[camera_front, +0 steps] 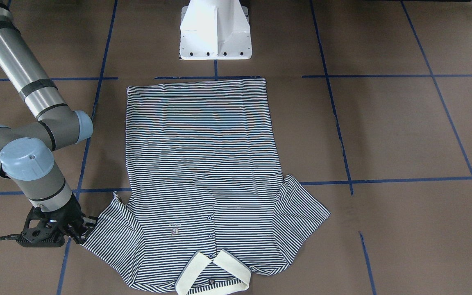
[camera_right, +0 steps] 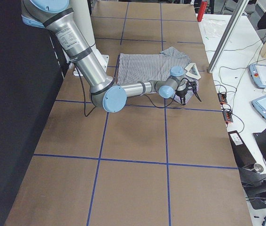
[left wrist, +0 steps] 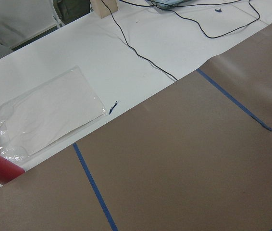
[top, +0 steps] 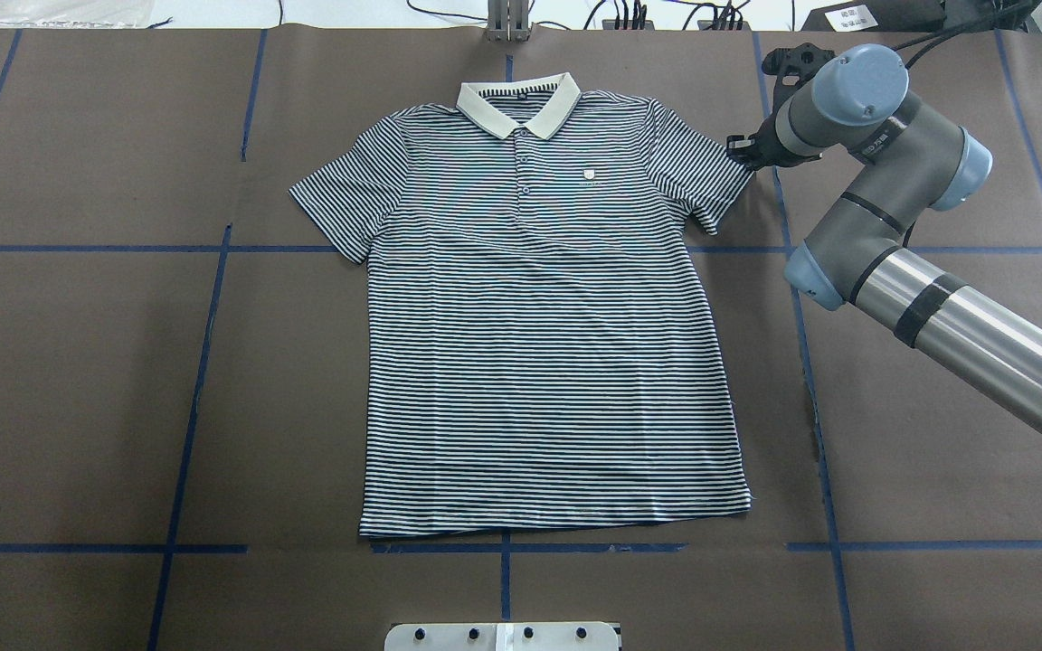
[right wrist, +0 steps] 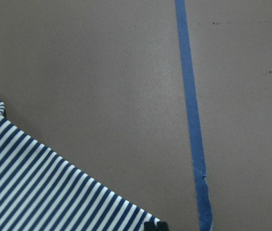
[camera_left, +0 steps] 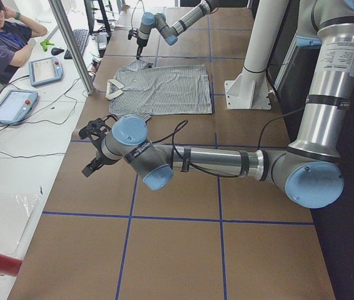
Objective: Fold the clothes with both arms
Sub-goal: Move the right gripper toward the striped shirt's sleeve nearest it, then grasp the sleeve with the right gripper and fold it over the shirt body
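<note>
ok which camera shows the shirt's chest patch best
The overhead exterior view: the chest patch sits upright and unobstructed on the polo shirt. The front-facing view shows it too, but upside down. In both side views it is too small to make out, and neither wrist camera catches it.

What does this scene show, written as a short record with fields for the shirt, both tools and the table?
Garment: navy-and-white striped short-sleeved polo shirt, spread flat, front up, unfolded
Collar: cream fabric collar, on the side far from the robot's base
Right tool: black, two-fingered, at the hem of the sleeve; nearly shut
Left tool: black, apart from the shirt; open or shut cannot be told
Surface: brown paper-covered table with blue tape lines
</note>
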